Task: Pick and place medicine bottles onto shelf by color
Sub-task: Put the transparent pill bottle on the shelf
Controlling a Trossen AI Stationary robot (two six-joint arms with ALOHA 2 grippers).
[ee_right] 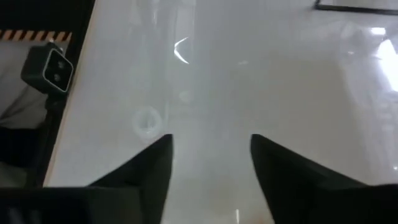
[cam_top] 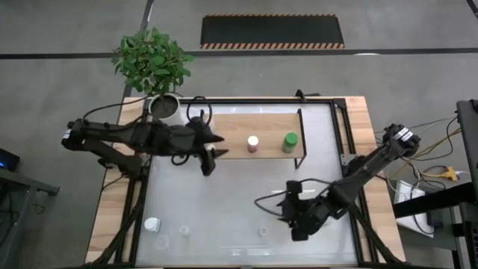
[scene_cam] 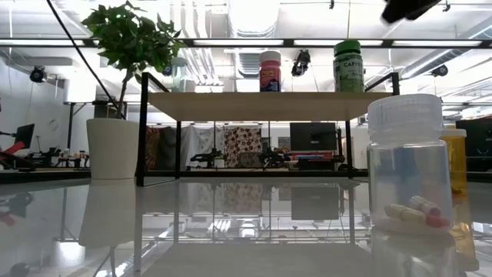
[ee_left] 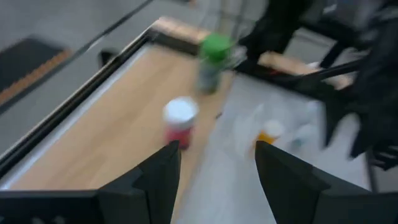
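From the overhead camera I find the shelf [cam_top: 231, 127] standing at the far side of the table [cam_top: 358, 112], with three bottles already on its board: a clear one at the left end, a red bottle with a white cap [cam_top: 253, 143] and, near it toward the right end, a green-capped bottle [cam_top: 290, 141]. The left gripper [cam_top: 210, 159] hangs at the shelf's front edge, just left of the red bottle; its wrist camera shows the fingers parted with nothing between them and the red and green-capped bottles ahead. My first concern is here: any forward travel from this pose could sweep the red bottle over or push it into the green one, since both are tall, narrow and light. The right gripper [cam_top: 296, 217] sits low over the near-right part of the table, its fingers spread and empty over bare tabletop in its own camera. The unsorted bottles lie along the near edge: a white-capped bottle [cam_top: 152, 224] at the left and several small clear jars [cam_top: 184, 231] beside it and farther right. From table height, a clear jar with pills inside [scene_cam: 405, 169] stands close to the lens with an orange bottle [scene_cam: 455, 158] behind it. I judge the clear jars the hardest to locate against the pale surface, so a misjudged descent could tip one or roll it off the near edge.
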